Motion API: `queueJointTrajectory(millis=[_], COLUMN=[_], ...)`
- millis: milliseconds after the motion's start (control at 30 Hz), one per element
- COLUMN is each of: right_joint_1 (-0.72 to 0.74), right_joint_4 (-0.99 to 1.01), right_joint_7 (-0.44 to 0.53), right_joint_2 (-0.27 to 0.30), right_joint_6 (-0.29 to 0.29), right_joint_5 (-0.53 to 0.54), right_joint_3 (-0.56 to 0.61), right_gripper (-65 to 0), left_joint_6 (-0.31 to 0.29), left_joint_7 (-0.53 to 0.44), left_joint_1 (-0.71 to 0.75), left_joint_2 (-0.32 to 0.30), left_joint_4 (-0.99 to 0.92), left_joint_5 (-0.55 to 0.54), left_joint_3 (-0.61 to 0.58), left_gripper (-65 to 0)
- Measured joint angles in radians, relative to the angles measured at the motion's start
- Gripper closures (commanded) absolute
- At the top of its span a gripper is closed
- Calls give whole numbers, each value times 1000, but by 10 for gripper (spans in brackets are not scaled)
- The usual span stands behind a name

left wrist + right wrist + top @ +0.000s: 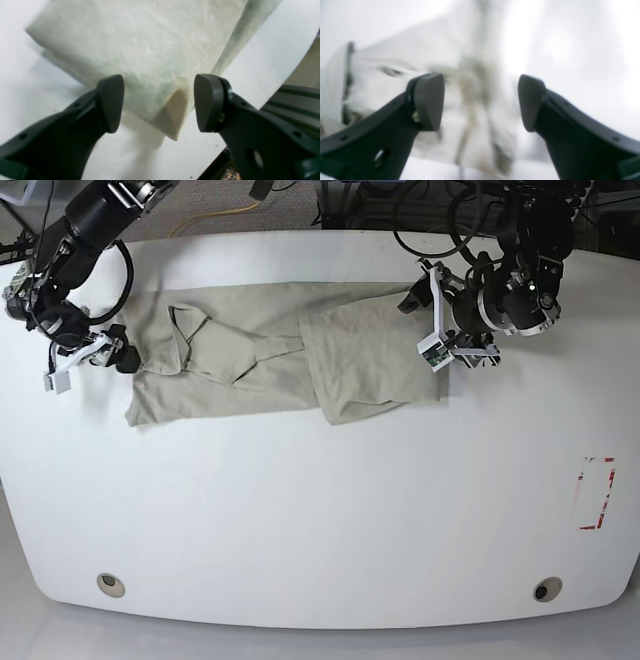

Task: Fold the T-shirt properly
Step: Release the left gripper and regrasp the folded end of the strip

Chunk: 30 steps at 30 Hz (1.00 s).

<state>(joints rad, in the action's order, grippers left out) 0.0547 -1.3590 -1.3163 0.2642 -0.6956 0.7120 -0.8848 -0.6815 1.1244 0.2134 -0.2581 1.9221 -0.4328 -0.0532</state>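
Note:
The khaki-beige T-shirt [270, 365] lies flat on the white table [320, 510], stretched left to right, with its right part folded over onto the middle. My left gripper [427, 330] is open at the shirt's right edge. In the left wrist view a folded corner of the T-shirt [140, 50] lies between and below the spread fingers of the left gripper [158, 102]. My right gripper [122, 350] is open at the shirt's left end. In the right wrist view the T-shirt [395, 100] is blurred behind the open right gripper [481, 102]. Neither gripper holds anything.
A red-marked rectangle [597, 493] is on the table at the right. Two round holes [111, 584] [545, 589] sit near the front edge. Cables lie behind the table's far edge. The table's edge [272, 82] runs close to the left gripper.

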Motion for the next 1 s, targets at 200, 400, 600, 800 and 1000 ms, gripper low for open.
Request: queueJointTrajectory(millis=[200,400,600,800,1000], right_joint_1=[18,19,-8,1,-2], right_joint_4=[149,132,90,91,91], right_joint_7=[52,75,67,67,93], right_joint_2=[48,-12,-82,-95,-92], right_joint_6=[0,-4,-4,-4,-4], right_joint_5=[9,50,117,120,119], right_joint_3=[19,94,96,117,185], right_gripper=[-447,-447,-442,-438,-355], left_joint_6=[0,-9,-16,-15,-15], left_joint_7=[-13,-35,-51,-45,-48], left_joint_1=[0,8,25,19,19], left_joint_2=[-24,-67,-58,-23,3], left_joint_4=[-91,-65,2,2,2], left_joint_5=[-3,-1,-11,8,5], left_joint_3=[0,8,95,202,211], left_gripper=[-397,-397,-397,-397,-397])
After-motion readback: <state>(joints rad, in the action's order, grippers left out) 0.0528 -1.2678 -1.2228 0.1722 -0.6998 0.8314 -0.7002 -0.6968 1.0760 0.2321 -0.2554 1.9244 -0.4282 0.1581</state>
